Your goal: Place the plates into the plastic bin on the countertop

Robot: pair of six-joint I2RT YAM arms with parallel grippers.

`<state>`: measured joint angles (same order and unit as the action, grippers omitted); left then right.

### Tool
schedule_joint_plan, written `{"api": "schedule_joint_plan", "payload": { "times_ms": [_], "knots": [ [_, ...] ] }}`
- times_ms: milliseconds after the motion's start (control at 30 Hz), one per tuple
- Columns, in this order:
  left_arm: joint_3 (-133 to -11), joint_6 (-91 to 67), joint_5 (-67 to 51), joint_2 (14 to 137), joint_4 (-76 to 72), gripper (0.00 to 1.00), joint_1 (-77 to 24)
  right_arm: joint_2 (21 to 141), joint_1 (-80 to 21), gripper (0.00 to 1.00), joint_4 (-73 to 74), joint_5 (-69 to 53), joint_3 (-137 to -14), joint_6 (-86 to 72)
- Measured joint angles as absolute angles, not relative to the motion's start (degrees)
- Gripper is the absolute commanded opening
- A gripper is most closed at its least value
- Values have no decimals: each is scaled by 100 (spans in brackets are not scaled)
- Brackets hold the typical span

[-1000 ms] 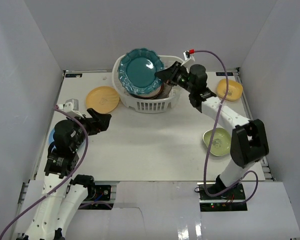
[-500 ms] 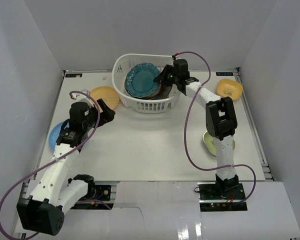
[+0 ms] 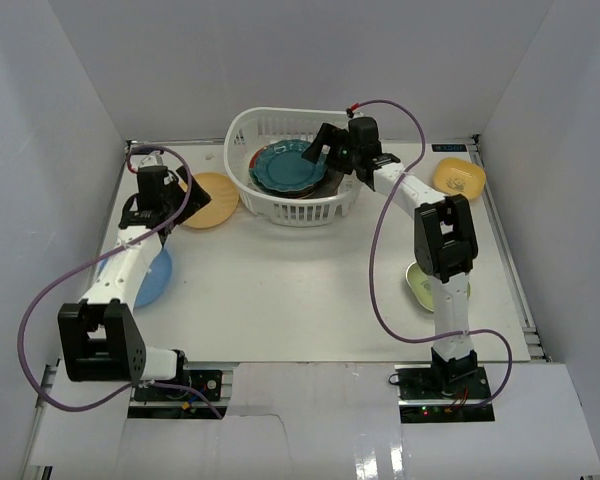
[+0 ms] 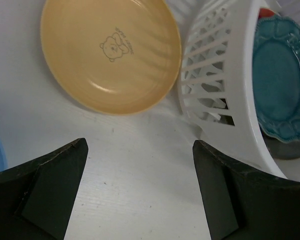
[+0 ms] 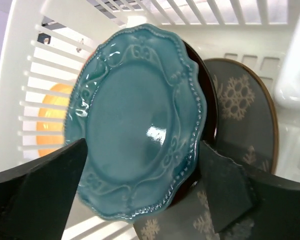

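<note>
The bin (image 3: 305, 210) stands at the middle of the counter's (image 3: 280, 290) far edge. Inside it lies the teal plate (image 3: 285, 167), face up and resting on a dark-rimmed plate (image 5: 210, 107). A grey plate (image 5: 240, 115) with pale snowflake marks lies beside and partly under them, toward the bin's right end.

The right tool (image 3: 325, 150) reaches over the bin's right rim and hangs above the teal plate's right edge. In the right wrist view its fingers are spread wide and released, one on each side of the plate (image 5: 140, 135), and neither presses on it. Through the slotted wall of the bin (image 5: 10, 75) an orange-yellow shape shows outside.

The left tool (image 3: 180, 190) is near the far left corner, well above the counter, just on the near side of the yellow plate (image 3: 208, 198). Its fingers are also apart and hold nothing (image 4: 140, 145). The yellow plate (image 4: 110, 50) lies flat with a small bear print in its middle, just left of the bin's wall (image 4: 215, 85); I cannot tell if the two touch.

The blue plate (image 3: 145, 275) lies by the left edge, partly under the left arm. The yellow dish (image 3: 458, 178) sits near the far right corner. The green dish (image 3: 420, 283) lies along the right edge, partly hidden by the right arm.
</note>
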<state>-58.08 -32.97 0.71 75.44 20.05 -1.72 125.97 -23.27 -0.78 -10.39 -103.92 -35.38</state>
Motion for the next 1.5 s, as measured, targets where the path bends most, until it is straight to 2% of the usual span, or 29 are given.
{"api": "schedule_joint_plan", "payload": {
  "times_ms": [67,300,467,500,533,600,633,700,833,933,967,1133,1267,1500],
  "knots": [
    [-6034,-3354,71,7937,1949,95,19,12440,-2327,91,-1,-969,-10235,-3402],
    [-6866,-3444,82,9317,1876,85,626,11212,-2327,90,-3,-808,-9647,-2961],
    [-7185,-3479,67,10165,1872,78,1076,9968,-2342,99,-521,-869,-8552,-2821],
    [-7266,-3470,38,10313,1887,77,1133,9712,-2359,97,-646,-886,-8230,-2812],
    [-7358,-3448,21,10477,1887,75,1166,9456,-2383,87,-753,-902,-7874,-2808],
    [-7520,-3415,-47,10748,1896,73,1177,9039,-2519,81,-985,-908,-7234,-2794],
    [-7618,-3391,-95,10884,1907,69,1170,8882,-2626,73,-1072,-904,-6967,-2788],
    [-7795,-3358,-202,11122,1896,66,1153,8648,-2965,70,-1216,-888,-6477,-2775],
    [-7977,-3291,-333,11424,1883,48,1140,8569,-3990,67,-1378,-744,-5946,-2724],
    [-7988,-3229,-320,11520,1905,24,1146,8759,-4766,66,-1487,-670,-5902,-2679],
    [-7988,-3225,-314,11535,1909,2,1170,8866,-4969,66,-1566,-655,-5909,-2679],
    [-7907,-3256,-349,11493,1802,0,1188,9690,-5529,66,-1691,-458,-6171,-2716],
    [-7264,-3533,-429,10923,1667,0,1188,10503,-5894,67,-1660,-270,-6722,-2818],
    [-6027,-3946,-294,7806,1413,0,1219,11850,-6403,77,-1656,-130,-8084,-3138]
  ]
}}
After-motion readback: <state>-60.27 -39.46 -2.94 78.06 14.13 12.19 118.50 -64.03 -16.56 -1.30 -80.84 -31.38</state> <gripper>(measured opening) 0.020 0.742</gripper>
